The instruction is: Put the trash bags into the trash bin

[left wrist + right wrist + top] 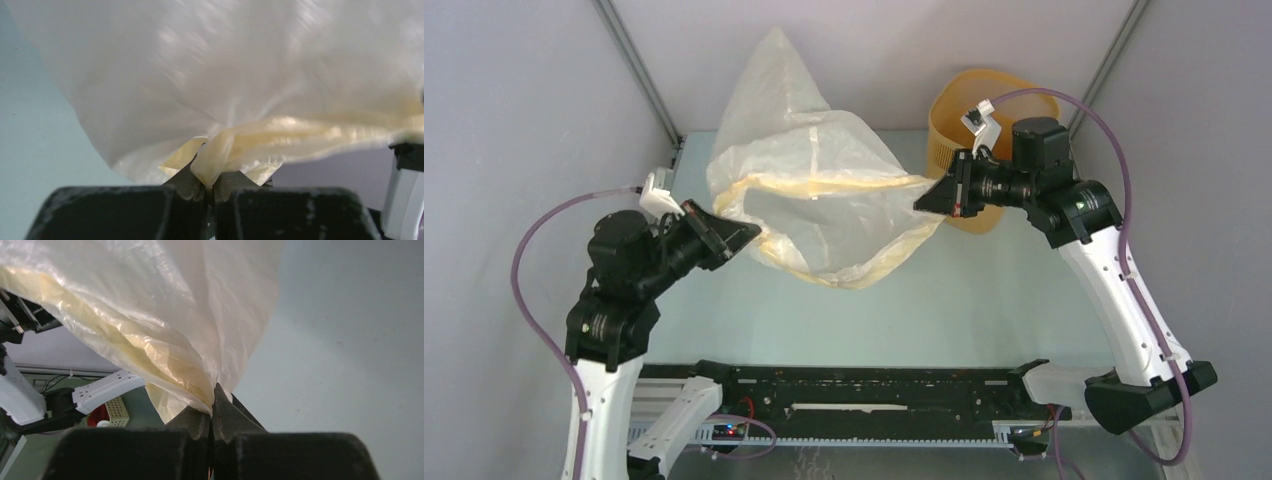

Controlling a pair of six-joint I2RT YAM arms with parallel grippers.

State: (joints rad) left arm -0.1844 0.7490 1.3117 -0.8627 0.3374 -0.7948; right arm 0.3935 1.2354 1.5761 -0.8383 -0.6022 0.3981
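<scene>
The trash bag [809, 165], thin whitish plastic with a pale yellow rim band, hangs stretched between my two grippers above the table, its mouth open toward the camera. My left gripper [746, 233] is shut on the bag's rim at its left; the left wrist view shows the yellow band [260, 140] pinched in the left gripper [210, 182]. My right gripper [927, 200] is shut on the rim at its right, seen pinched in the right wrist view [213, 402]. The yellow-orange trash bin [989, 105] stands upright at the back right, behind my right gripper, partly hidden by it.
Grey walls enclose the table [984, 300] on both sides and at the back, with metal corner posts [639, 65]. A black rail [874, 390] runs along the near edge between the arm bases. The left arm [95, 390] shows in the right wrist view.
</scene>
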